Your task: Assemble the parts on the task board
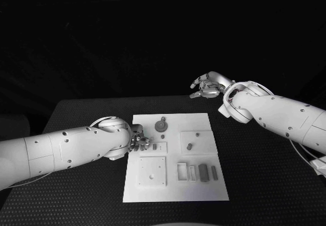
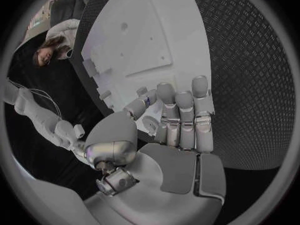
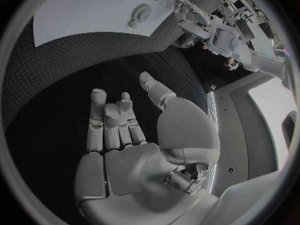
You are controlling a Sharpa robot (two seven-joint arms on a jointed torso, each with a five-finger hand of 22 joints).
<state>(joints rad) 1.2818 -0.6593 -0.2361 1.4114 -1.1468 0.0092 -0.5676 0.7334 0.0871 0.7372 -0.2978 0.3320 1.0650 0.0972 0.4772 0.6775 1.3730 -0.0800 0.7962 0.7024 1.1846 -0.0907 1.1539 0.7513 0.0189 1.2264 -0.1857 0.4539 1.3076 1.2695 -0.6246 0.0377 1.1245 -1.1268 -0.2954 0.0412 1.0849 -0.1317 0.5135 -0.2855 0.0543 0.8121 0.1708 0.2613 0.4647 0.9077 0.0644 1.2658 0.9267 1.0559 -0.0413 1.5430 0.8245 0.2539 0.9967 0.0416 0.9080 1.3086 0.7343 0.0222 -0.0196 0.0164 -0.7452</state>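
I see the task board (image 1: 204,188) lying in the middle of the black table (image 1: 88,108), its long sides running from the near edge toward the far edge. Bare table surface borders the board on both long sides and beyond its far edge.

The left hand (image 1: 138,139) sits at the board's left edge, about midway along it. In the left wrist view its fingers (image 2: 181,112) are held together and curled, the tips over the board edge near a small part (image 2: 142,91); I cannot tell whether they touch it or hold anything.

The right hand (image 1: 207,87) hovers beyond the far right corner of the board, at the table's far edge, well apart from all parts. In the right wrist view its fingers (image 3: 109,122) are partly bent and slightly apart, with nothing in them.

On the board, a round part with a stem (image 1: 161,125) lies near the far edge. A square plate (image 1: 151,171) lies at the near left. Four parts (image 1: 197,172) lie side by side at the near right. Another square plate (image 1: 195,140) lies toward the right edge.

I can read no labels or writing.
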